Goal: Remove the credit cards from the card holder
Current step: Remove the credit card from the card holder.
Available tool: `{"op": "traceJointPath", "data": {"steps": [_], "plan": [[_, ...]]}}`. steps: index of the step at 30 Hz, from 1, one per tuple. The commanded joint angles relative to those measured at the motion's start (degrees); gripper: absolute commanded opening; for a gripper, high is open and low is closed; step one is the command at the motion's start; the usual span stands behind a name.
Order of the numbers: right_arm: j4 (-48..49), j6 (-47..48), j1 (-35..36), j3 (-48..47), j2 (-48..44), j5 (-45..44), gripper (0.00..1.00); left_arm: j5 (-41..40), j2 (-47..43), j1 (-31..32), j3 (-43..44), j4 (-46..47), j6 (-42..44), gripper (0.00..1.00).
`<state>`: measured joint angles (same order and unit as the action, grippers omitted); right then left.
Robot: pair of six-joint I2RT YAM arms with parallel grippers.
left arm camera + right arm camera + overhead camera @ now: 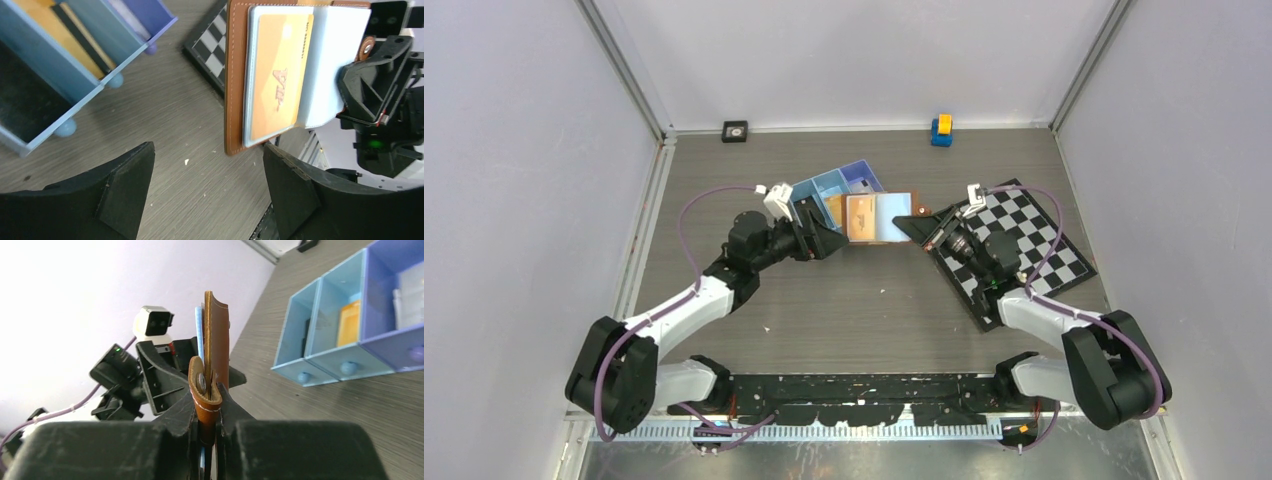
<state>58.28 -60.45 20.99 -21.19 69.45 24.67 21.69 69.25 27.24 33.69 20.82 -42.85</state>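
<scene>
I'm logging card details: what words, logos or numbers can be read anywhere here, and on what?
On the orange card in the brown card holder: a reddish mark, too blurred to read.
No other text is legible in any view.

The card holder (218, 340) — lower end hidden inside the right gripper (207, 412).

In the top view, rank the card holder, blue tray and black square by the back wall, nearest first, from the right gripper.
1. card holder, clamped by the right gripper.
2. blue tray, just beyond, leftward.
3. black square, far-left corner.
</scene>
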Motion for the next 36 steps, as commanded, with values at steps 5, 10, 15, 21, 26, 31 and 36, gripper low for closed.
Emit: {"op": "traceJointPath", "data": {"steps": [5,10,15,21,26,31,36], "plan": [[16.81,-6.45,-0.03,-1.84,5.41,6.86,0.0,6.0,-0.24,-1.4,-1.61,14.77,-2.74,0.77],[19.12,-8.91,0.01,-3.39,10.04,8.93,0.0,9.81,2.52,-3.48,-4.45,28.02,-9.61,0.6],[19.45,-8.89,-0.06,-3.77,10.93,9.35,0.01,11.07,5.63,-4.28,-4.72,32.51,-12.11,0.15],[8.76,-3.04,-0.08,-4.14,7.32,7.47,0.01,9.79,4.11,-4.74,-5.67,31.77,-11.05,0.0],[7.48,-2.38,-0.08,-4.04,6.36,7.46,0.01,10.12,4.21,-4.74,-5.08,29.3,-10.67,0.41],[14.98,-7.4,0.01,-4.48,9.2,9.95,0.01,10.12,5.74,-5.1,-5.08,29.57,-12.41,0.71],[20.73,-12.01,0.01,-5.24,11.93,11.83,0.0,12.01,8.1,-5.54,-5.51,34.7,-15.42,0.75]]}}
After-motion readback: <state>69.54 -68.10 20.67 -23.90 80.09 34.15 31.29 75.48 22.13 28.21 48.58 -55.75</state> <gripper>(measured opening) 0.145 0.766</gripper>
